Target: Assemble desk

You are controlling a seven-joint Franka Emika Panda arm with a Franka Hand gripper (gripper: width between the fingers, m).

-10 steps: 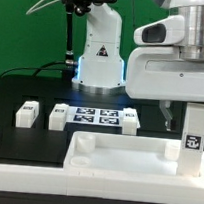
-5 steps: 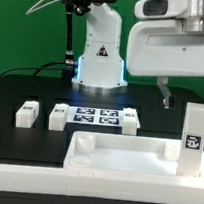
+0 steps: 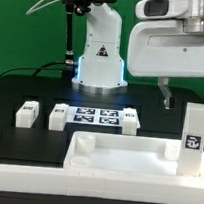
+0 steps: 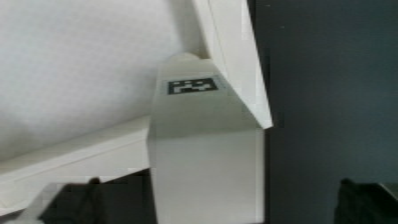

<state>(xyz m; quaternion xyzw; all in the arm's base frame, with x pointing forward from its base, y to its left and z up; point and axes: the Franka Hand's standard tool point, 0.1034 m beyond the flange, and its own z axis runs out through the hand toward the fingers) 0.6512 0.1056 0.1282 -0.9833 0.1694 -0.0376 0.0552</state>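
The white desk top [image 3: 115,157] lies flat at the front of the table, rim up. One square leg [image 3: 193,131] with a black-and-white tag stands upright in its corner on the exterior view's right. My gripper [image 3: 169,94] hangs above and just beside that leg, clear of it. In the wrist view the leg [image 4: 205,150] stands up from the top's corner [image 4: 71,70] between my two dark fingertips [image 4: 80,205], which are wide apart and touch nothing. My gripper [image 4: 222,208] is open and empty.
Three loose legs lie on the black table behind the top: two on the exterior view's left [image 3: 27,111] [image 3: 59,114] and one nearer the middle [image 3: 132,118]. The marker board [image 3: 97,117] lies between them. The robot base [image 3: 99,55] stands at the back.
My gripper has risen a little beside the standing leg within the first half second. It has stayed still since. The leg stays upright in its corner.
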